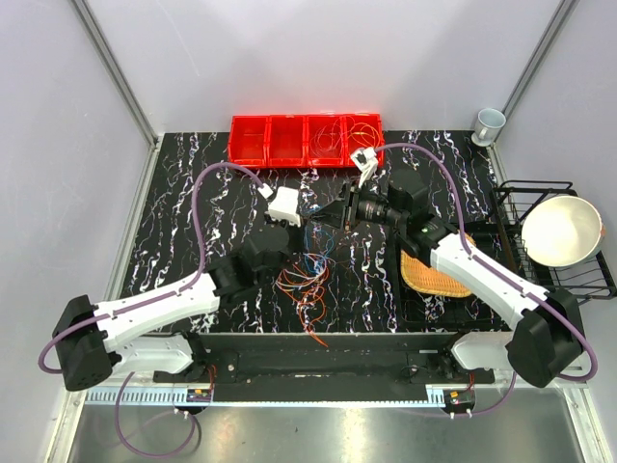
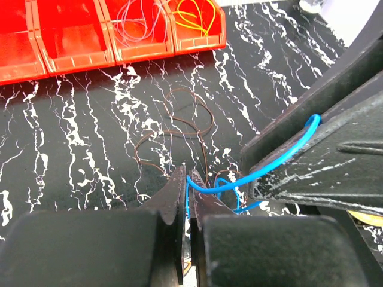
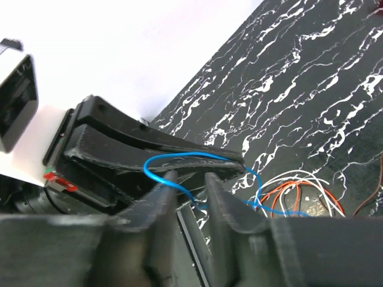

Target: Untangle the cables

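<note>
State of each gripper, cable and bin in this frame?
left gripper: shut on the blue cable
right gripper: open, the blue cable passing between its jaws
blue cable: strung between both grippers
cable tangle: heaped on the table, not separated
brown cable: loose on the table
red bin: two right compartments hold cables, two left empty
cup: upright
</note>
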`<state>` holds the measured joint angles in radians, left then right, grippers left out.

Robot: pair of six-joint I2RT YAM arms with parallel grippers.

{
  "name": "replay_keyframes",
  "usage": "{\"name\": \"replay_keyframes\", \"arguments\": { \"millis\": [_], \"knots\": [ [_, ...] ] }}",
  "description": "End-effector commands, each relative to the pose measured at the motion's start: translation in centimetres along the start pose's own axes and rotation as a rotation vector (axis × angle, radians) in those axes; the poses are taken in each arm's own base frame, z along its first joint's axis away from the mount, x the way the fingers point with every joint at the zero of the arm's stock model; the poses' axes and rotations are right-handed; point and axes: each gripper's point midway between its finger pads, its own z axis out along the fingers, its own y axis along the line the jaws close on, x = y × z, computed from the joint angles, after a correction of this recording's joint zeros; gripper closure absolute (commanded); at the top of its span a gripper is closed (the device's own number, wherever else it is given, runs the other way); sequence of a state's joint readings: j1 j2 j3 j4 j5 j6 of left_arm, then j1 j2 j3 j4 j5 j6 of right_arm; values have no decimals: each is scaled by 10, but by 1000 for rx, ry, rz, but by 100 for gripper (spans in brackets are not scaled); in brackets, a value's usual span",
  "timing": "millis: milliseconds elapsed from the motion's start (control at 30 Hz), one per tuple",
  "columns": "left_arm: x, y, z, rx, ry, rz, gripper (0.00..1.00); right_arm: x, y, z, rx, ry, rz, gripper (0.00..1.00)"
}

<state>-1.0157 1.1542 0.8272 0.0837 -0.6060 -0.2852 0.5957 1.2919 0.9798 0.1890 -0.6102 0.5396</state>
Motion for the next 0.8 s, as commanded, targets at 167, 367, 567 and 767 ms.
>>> {"name": "replay_keyframes", "arguments": {
  "millis": [167, 367, 567, 767],
  "knots": [
    [-36, 4, -12, -3, -104, -71, 100, -22, -1, -4, 83, -52, -52, 46],
    [-49, 15, -9, -62, -97, -57, 100, -17, -18, -14, 193, -66, -38, 14],
    [-66, 35, 3, -131, -97, -56, 100, -20, -17, -46, 298, -111, -44, 5],
    [-97, 58, 21, -184, -109, -61, 100, -8, -26, -82, 431, -167, 25, 2]
  ]
}}
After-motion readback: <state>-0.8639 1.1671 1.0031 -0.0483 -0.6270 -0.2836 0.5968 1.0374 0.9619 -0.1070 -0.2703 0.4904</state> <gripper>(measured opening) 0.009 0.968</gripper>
